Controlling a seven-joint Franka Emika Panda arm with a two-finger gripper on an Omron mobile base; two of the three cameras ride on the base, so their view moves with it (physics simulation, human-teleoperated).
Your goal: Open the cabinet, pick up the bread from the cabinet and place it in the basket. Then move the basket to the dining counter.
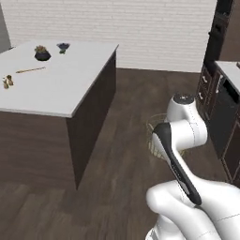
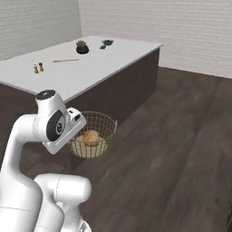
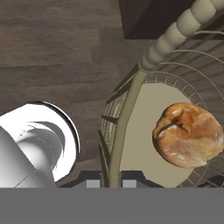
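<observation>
The basket (image 3: 127,109), round, tan and of wire mesh with a pale solid bottom, is held upright at its rim between the closed fingertips of the gripper (image 3: 109,183) and is hung just below the hand, above the dark wooden floor. The bread (image 3: 188,134), a small golden-brown lump, is lain on the basket's bottom, below and just beyond the gripper. The dining counter (image 2: 90,68), long and white-topped with a dark base, is seen close behind the gripper and basket.

I count one basket (image 2: 93,136) holding one bread (image 2: 91,137), and one bench (image 2: 86,63) bearing two small shakers (image 2: 38,68), one stick (image 2: 65,60), one dark bowl, one potted plant.
</observation>
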